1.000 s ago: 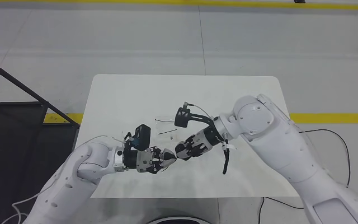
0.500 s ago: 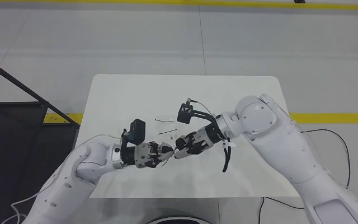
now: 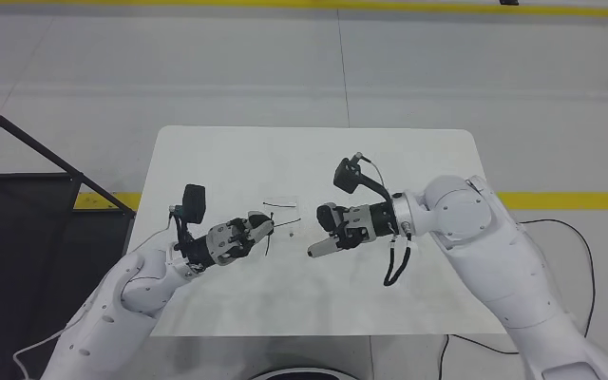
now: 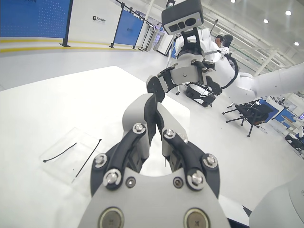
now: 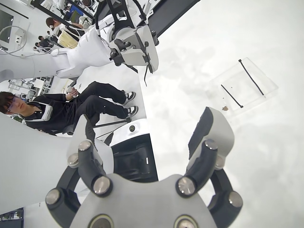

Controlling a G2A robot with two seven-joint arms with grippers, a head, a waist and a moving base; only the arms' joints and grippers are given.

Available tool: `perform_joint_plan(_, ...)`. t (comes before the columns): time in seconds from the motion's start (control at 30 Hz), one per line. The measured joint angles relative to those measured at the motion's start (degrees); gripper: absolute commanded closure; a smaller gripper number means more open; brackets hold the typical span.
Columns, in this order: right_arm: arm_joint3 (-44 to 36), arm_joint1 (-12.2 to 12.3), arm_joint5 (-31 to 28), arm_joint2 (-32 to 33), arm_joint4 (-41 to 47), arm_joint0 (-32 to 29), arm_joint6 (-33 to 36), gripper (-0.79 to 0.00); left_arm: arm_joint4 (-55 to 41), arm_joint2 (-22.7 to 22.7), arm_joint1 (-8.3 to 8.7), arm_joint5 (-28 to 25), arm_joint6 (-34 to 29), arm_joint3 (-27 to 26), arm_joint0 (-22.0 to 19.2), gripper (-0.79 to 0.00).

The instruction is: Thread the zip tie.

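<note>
- Zip tie (image 5: 145, 75), black, is pinched in my left claw (image 4: 153, 110), which is clamped tight on it; its loose end hangs down above the table (image 3: 380, 171).
- My right claw (image 5: 147, 119) is spread wide, facing the left one and apart from it.
- Two spare ties (image 4: 87, 159) lie side by side on a clear tray (image 4: 71, 138), near my left claw.

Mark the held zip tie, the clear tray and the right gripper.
held zip tie (image 5: 144, 77), right wrist view, its hanging strand.
clear tray (image 4: 66, 164), left wrist view, bare part of its base.
right gripper (image 5: 147, 119), right wrist view, midway between its open fingertips.
</note>
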Motion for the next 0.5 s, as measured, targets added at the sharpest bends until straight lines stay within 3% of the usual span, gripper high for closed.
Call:
perform_joint_plan(0.27,-0.40,-0.03,0.15,-0.23,-0.51,-0.50,-0.82,-0.785,-0.25,0.10,-0.07,0.52,0.19,-0.36,0.14,0.000)
perform_joint_plan(0.5,-1.49,-0.83,-2.58,-2.76,-5.04,-2.23,-8.84,-0.785,-4.52,1.90,-1.11,0.94,4.70,-0.09,-0.15,0.000)
